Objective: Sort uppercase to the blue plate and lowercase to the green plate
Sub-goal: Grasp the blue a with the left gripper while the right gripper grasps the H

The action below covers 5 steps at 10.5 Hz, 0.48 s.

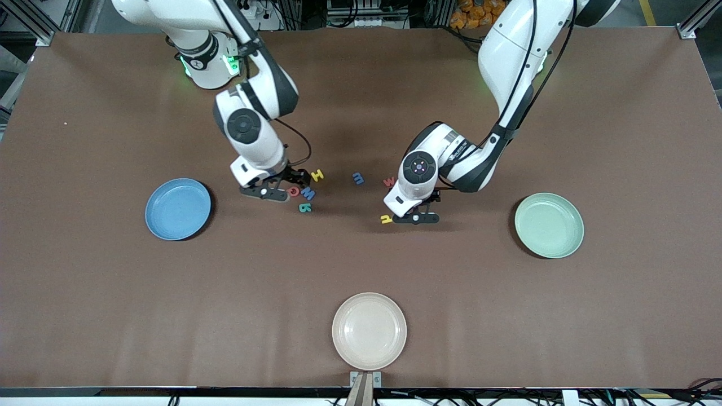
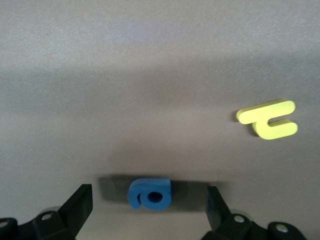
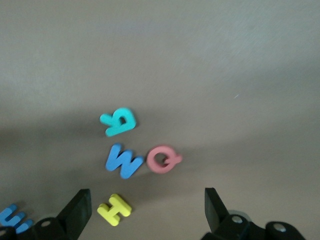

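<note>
Sorting not yet begun: no letter lies on either target plate.

Blue plate (image 1: 177,209) at the right arm's end holds nothing. Right gripper (image 1: 276,189) hovers well above the capitals, jaws fully spread and empty; yellow H (image 1: 317,175), red Q (image 1: 293,192), blue W (image 1: 307,193) and the teal capital (image 1: 305,208) lie clustered beside it. Blue m (image 1: 358,178) and red w (image 1: 389,182) rest mid-table. Left gripper (image 1: 416,216) hangs low with jaws wide, straddling blue a (image 2: 150,194) without gripping; yellow h (image 1: 386,219) lies just beside. Green plate (image 1: 549,225) is bare. All eight letters remain to be moved.
</note>
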Each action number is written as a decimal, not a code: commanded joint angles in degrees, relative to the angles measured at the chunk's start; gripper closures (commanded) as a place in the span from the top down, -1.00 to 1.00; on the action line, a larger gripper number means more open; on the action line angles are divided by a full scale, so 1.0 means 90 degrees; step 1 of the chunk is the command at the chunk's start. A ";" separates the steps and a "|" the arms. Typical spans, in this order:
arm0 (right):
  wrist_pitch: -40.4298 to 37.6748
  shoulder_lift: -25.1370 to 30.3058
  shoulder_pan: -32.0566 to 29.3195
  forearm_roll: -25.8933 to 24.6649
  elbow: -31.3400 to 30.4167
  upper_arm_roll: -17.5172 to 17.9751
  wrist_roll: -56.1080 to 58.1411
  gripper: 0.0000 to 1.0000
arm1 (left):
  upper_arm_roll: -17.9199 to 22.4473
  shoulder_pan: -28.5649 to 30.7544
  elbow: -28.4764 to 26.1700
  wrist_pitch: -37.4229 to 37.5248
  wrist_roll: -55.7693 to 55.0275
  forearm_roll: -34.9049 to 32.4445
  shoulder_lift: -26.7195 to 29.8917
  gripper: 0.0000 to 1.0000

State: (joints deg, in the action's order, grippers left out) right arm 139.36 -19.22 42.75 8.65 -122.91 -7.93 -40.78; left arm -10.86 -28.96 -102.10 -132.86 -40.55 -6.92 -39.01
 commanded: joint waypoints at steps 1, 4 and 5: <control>0.0547 -0.0333 0.0075 0.0074 0.0024 0.0167 -0.0399 1.00 | 0.0035 -0.0024 -0.0899 -0.1024 -0.0211 -0.0208 0.0437 1.00; 0.0775 -0.0666 0.0075 0.0084 0.0044 0.0539 -0.0410 0.78 | 0.0035 -0.0015 -0.1029 -0.1117 -0.0201 -0.0208 0.0525 1.00; 0.0785 -0.0676 0.0075 0.0094 0.0044 0.0597 -0.0410 0.77 | 0.0035 -0.0024 -0.1058 -0.1088 -0.0201 -0.0208 0.0613 1.00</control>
State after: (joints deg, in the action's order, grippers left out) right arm 145.99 -24.98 43.59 8.67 -122.90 -3.29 -43.98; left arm -10.74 -28.93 -109.12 -141.84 -40.55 -7.18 -36.25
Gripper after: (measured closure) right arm 0.101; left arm 0.000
